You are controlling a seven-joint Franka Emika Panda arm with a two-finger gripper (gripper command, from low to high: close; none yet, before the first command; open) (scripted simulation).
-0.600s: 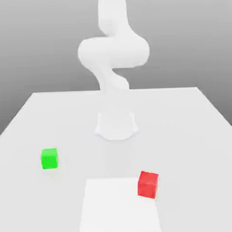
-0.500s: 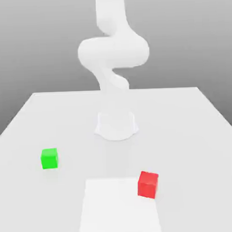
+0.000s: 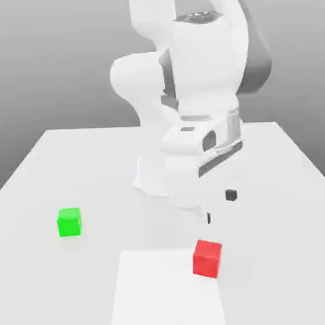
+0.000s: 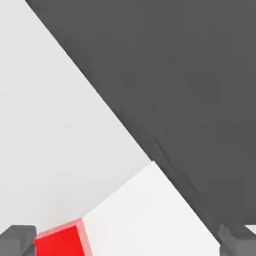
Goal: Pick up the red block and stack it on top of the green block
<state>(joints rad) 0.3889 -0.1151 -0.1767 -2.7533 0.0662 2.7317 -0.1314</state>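
Observation:
The red block (image 3: 207,258) rests on the white table (image 3: 272,207) toward the front, on the exterior view's right. It overlaps the corner of a brighter white square (image 3: 168,290). The green block (image 3: 69,222) sits alone on the exterior view's left. My gripper (image 3: 219,207) hangs open above the table, just behind and above the red block, with nothing in it. In the hand view its dark fingertips (image 4: 17,240) stand wide apart, and the red block (image 4: 60,242) shows close to one of them.
The arm's white base (image 3: 152,178) stands mid-table behind the blocks, and the bulky arm (image 3: 202,91) leans forward over it. In the hand view the table's edge runs diagonally, with dark floor (image 4: 190,75) beyond it.
The arm has swung forward and down, bringing the hand and gripper into the exterior view above the red block. Neither block has moved.

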